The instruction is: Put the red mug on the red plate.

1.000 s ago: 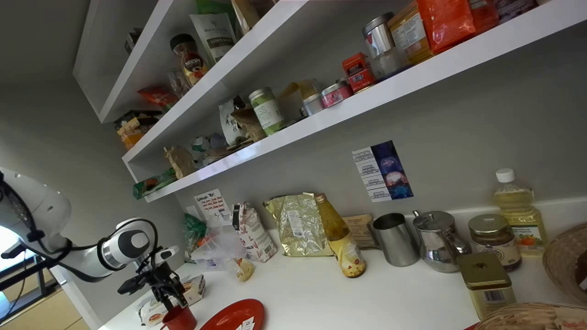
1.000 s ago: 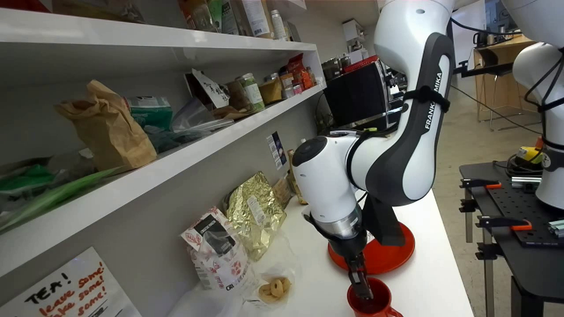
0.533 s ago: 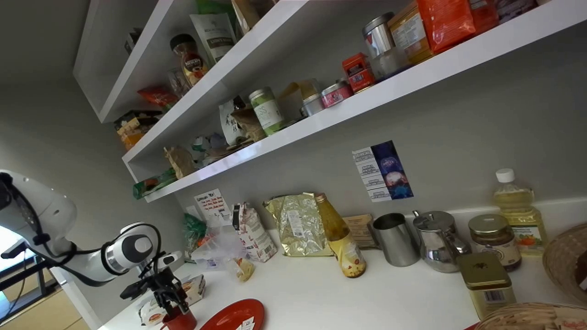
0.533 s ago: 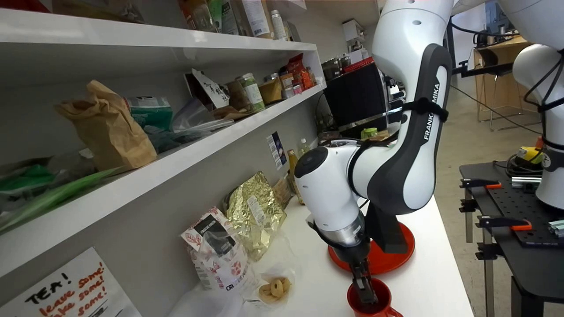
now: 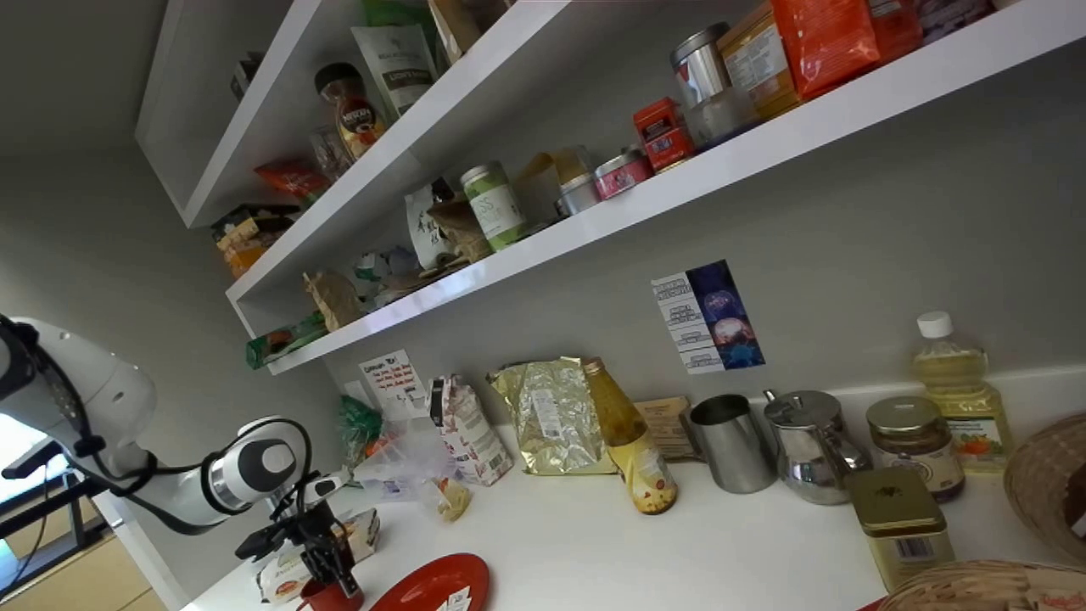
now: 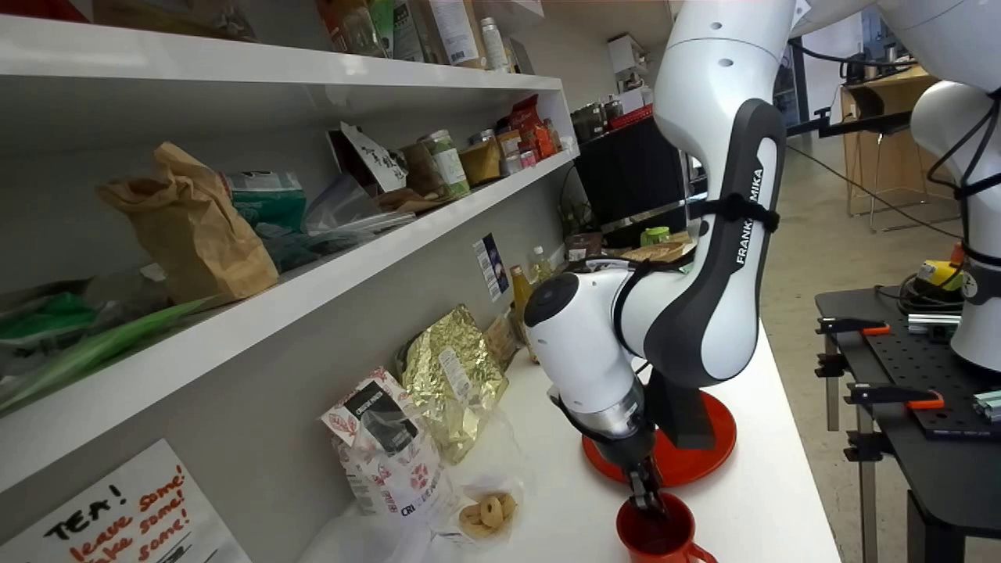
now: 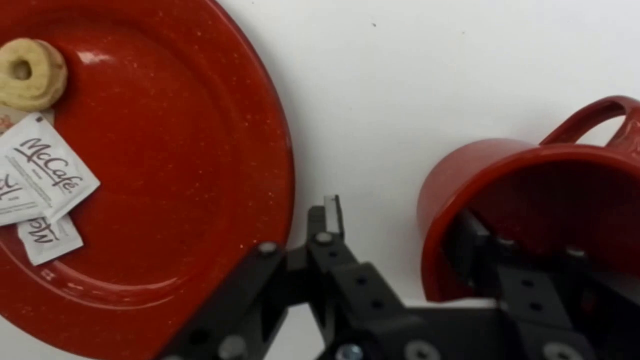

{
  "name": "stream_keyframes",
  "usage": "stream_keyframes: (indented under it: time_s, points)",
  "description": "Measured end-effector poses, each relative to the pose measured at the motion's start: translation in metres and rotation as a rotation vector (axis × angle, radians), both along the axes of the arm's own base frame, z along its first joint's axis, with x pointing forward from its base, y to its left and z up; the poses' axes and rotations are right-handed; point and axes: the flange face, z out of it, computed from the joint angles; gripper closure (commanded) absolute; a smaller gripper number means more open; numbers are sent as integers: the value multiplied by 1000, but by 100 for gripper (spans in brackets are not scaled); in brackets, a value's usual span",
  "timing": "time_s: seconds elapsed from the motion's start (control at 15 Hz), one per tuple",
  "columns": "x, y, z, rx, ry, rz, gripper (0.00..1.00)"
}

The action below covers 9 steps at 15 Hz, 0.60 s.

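Red mug [image 7: 540, 195], gripper [image 7: 397, 227] wide astride its wall, one finger inside, the other outside, apart from it.

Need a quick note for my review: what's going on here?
A robot arm seems about to grip a red mug: its open tool straddles the mug's wall, half inside, half outside. The mug stands on the white counter beside a red plate, not yet on it. Paper packets and a ring-shaped snack lie on the plate.
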Motion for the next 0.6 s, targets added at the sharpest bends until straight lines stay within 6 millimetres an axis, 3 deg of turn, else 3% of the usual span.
stream_keyframes:
  time_s: [0.2,0.6]
  points:
    - [4,-7,-2,-5,1,-10,99]
    - [14,-19,1,-2,-6,-35,98]
